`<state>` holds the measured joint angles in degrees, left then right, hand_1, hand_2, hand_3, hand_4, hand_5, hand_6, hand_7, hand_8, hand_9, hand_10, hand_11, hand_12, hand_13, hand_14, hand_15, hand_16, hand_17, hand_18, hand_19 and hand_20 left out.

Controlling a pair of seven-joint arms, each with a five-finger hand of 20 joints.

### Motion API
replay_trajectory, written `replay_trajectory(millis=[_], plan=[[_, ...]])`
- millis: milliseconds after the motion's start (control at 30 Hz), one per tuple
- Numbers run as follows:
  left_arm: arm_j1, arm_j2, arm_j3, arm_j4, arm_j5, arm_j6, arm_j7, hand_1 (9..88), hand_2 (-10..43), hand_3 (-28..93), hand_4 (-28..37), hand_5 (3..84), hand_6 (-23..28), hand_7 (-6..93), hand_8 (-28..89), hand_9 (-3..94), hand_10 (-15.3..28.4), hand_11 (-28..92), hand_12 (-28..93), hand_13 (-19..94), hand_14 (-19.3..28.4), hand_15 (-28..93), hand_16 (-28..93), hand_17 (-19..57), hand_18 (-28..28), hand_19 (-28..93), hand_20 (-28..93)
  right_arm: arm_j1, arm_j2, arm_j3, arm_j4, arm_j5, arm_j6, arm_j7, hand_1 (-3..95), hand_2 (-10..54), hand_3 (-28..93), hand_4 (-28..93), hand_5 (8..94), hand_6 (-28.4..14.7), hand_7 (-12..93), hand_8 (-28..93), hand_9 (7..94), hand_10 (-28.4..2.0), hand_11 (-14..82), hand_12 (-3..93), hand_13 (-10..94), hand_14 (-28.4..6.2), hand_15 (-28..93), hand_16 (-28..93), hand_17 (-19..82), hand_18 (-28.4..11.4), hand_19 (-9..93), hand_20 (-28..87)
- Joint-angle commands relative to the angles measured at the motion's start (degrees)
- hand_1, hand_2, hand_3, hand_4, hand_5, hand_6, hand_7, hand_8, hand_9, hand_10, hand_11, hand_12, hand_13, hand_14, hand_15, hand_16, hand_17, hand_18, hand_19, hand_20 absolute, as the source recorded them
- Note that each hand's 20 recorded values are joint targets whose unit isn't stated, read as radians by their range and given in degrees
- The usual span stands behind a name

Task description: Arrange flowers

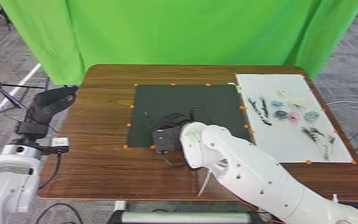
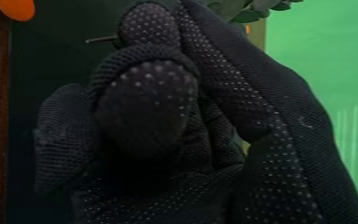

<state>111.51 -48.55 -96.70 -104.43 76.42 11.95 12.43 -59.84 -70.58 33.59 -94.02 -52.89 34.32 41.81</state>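
One hand, the left hand (image 1: 55, 102), hung relaxed left of the dark mat (image 1: 186, 98). Over the mat, the right hand (image 2: 147, 112) seemingly pinched a leafy stem (image 2: 246, 16), needing level lowering and gentle release; right of the mat lay loose flowers (image 1: 294, 116).

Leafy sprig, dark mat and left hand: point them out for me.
Leafy sprig (image 2: 262, 5): right wrist view, on its leaves.
Dark mat (image 1: 175, 97): head view, on its bare far part.
Left hand (image 1: 53, 101): head view, on its gloved palm area.
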Motion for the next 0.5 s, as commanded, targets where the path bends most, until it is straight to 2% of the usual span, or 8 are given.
replay_trajectory(millis=[33, 500], plan=[[-0.26, -0.55, -0.34, -0.62, -0.09, -1.38, -0.82, 27.3, 3.6, 62, -24.6, 46.6, 5.4, 13.7, -8, 45.4, 15.4, 19, 8, 34, 16.4, 13, -3, 4.7, 10.5, 12, 13, -1.55, -0.35, -0.71, 0.24, 0.42, 0.33, 0.84, 63.4, -9.5, 50, 5, 58.8, -6.6, 57, 13, 90.2, -12.4, 18.5, 43.0, 94, -1.9, 48, 25, 77, -3.2, 73, 46], [0.34, -0.73, -1.11, -1.17, 0.35, -2.13, -1.41, 28.7, 2.7, 62, -22.9, 46.4, 5.4, 13.7, -8, 45.2, 15.3, 19, 8, 34, 16.6, 13, -3, 4.6, 10.6, 12, 12, -1.21, 0.42, -1.47, 0.08, -0.25, 0.01, 1.63, 61.8, -9.5, 51, 6, 57.7, -6.6, 57, 14, 89.2, -12.2, 19.4, 42.3, 94, -2.3, 47, 25, 76, -3.3, 73, 46]])
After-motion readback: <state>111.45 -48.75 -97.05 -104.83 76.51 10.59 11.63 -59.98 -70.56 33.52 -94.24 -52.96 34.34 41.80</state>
